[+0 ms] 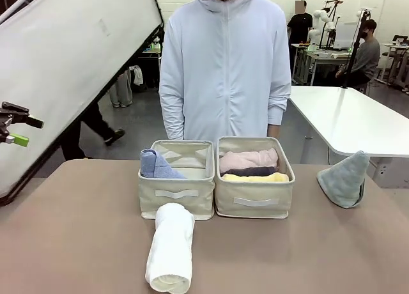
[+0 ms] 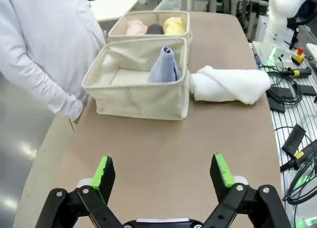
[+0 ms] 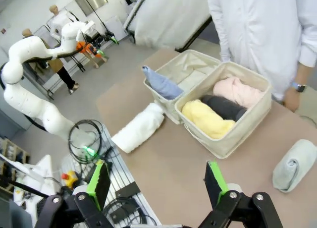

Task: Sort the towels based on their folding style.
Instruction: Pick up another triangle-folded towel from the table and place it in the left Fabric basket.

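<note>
brown tbl [image 1: 77, 243] w/ bins [image 1: 176, 195] & white towel [image 1: 171, 246]; white tbl [image 1: 345, 112] behind.

white towel [image 1: 170, 249]: looking like nubbly terry cloth
bins [image 1: 192, 208]: showing matt woven fabric
table [image 1: 77, 236]: appearing smooth, matt

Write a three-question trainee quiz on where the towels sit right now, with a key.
1. Multiple choice: how many rolled towels lie in the right bin? A) one B) three C) four
2. True or false: the white roll lies on the table, in front of the left bin.
3. Short answer: which cone-fold towel sits in neither bin?

Key: 1 B; 2 true; 3 the pale grey-green cone, on the table at the robot's right.
</note>
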Robot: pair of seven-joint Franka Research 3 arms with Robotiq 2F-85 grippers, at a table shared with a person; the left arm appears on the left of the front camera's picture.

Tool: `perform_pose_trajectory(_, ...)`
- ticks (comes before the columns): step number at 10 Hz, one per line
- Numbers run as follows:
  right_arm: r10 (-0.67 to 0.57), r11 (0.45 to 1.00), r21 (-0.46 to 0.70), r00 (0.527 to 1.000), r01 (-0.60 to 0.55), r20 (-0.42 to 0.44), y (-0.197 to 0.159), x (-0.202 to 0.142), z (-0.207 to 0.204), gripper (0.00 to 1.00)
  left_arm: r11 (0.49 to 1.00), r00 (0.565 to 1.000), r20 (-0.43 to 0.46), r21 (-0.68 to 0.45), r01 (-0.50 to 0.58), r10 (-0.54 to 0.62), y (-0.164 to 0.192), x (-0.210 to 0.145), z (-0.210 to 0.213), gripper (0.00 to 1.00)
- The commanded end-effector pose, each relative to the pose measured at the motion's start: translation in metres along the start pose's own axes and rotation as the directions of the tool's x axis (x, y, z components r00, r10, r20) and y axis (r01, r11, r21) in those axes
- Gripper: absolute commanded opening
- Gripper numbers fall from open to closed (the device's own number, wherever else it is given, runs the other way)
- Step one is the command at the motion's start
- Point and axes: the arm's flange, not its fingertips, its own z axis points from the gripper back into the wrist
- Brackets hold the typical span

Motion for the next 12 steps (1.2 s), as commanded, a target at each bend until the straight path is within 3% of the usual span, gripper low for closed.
perform_pose_trajectory(1,-0.014,0.99,-0.136,0.966,-0.022,-0.258,0.009,0.024,-0.042,1.0,1.0,0.999,0.053,0.001,0.006,-0.006,-0.002,0.012,0.011,1.0)
perform_pose_trajectory(3,-0.091,0.981,-0.196,0.875,-0.005,-0.476,-0.007,0.047,-0.1,1.0,1.0,0.999,0.053,0.001,0.006,-0.006,-0.002,0.012,0.011,1.0)
perform_pose_trajectory(4,-0.15,0.97,-0.242,0.825,0.017,-0.545,-0.021,0.05,-0.126,1.0,1.0,0.999,0.053,0.001,0.006,-0.006,-0.002,0.012,0.011,1.0)
perform_pose_trajectory(7,-0.296,0.924,-0.379,0.714,0.047,-0.635,-0.075,0.033,-0.182,1.0,1.0,0.999,0.053,0.001,0.006,-0.006,-0.002,0.012,0.011,1.0)
perform_pose_trajectory(9,-0.321,0.906,-0.422,0.701,0.032,-0.636,-0.074,0.022,-0.179,1.0,1.0,0.999,0.053,0.001,0.006,-0.006,-0.002,0.012,0.011,1.0)
perform_pose_trajectory(12,-0.289,0.926,-0.375,0.713,0.04,-0.639,-0.083,0.017,-0.195,1.0,1.0,0.999,0.053,0.001,0.006,-0.006,-0.002,0.012,0.011,1.0)
